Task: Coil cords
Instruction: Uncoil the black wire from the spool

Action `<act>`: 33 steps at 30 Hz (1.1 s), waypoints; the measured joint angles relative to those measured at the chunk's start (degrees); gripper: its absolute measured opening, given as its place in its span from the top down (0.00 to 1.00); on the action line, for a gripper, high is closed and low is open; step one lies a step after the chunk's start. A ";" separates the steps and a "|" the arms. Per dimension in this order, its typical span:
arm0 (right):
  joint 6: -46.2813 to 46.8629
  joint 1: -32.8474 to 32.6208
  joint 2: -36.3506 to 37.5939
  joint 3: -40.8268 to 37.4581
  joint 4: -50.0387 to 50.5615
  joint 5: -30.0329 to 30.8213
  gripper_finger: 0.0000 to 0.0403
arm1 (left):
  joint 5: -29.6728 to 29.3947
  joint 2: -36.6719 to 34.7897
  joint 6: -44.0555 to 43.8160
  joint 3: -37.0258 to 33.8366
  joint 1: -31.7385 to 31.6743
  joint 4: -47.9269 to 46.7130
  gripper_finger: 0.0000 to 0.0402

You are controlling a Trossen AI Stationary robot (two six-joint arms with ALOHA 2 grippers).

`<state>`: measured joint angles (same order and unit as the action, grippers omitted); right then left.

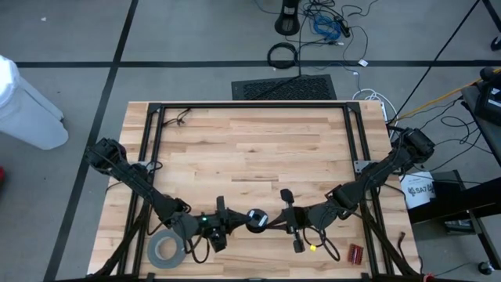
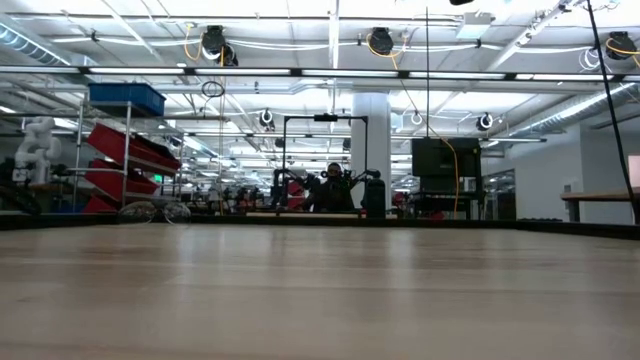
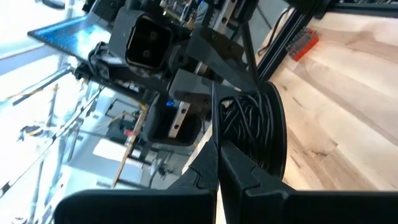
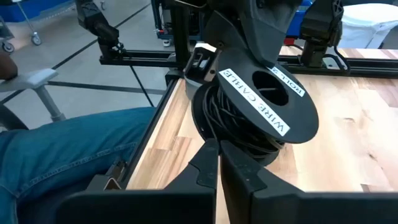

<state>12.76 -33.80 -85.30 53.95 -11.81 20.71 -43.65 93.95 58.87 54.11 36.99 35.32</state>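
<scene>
The cord is thin dark wire wound on a small round black disc [image 1: 256, 220], whose white label shows in the right wrist view [image 4: 267, 99]. The disc sits between my two grippers near the table's near edge. My left gripper [image 1: 237, 223] comes at it from the left and is shut, with the wound wire [image 3: 261, 130] just beside its fingers. My right gripper [image 1: 274, 222] comes from the right and is shut at the coil's lower side [image 4: 233, 134]. The disc is tilted above the wood. My left gripper is shut on the thin rim of the disc, seen edge-on, beside the wound coil. My right gripper pinches loops of the wound wire [image 4: 231, 144] at the disc's lower edge, only at its fingertips, coming slightly downward from the table's right. The fingers hide the exact strand.
A wide grey tape roll [image 1: 164, 249] lies near the front left, a small red object [image 1: 356, 252] near the front right. Black frame rails [image 1: 153, 141] border the table. A person's leg in jeans [image 4: 74, 146] is close beside the near edge. Bare wood [image 1: 250, 149] lies toward the far side.
</scene>
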 joint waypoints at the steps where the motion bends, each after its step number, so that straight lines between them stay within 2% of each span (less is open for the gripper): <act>1: 0.08 0.00 0.00 0.00 -0.02 0.02 1.00 | -0.76 0.00 -0.04 0.00 0.00 -0.06 1.00; 17: 1.15 -0.02 0.00 0.00 -4.70 0.28 1.00 | -5.47 0.00 -3.17 0.15 -0.97 -2.02 1.00; 22: 1.54 -0.02 -0.01 0.00 -4.90 4.79 1.00 | -8.59 0.00 -6.60 0.15 -1.88 -1.14 1.00; 27: 0.10 0.13 -0.92 0.00 -9.63 8.17 1.00 | -10.95 0.00 -9.21 0.27 -3.94 -1.03 1.00; 33: -1.64 2.09 -3.57 0.00 -14.44 8.30 1.00 | -12.13 0.00 -14.27 2.41 -5.72 -0.83 1.00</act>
<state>11.12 -31.71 -88.87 53.95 -26.25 29.01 -55.78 93.95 44.60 56.52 31.27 34.49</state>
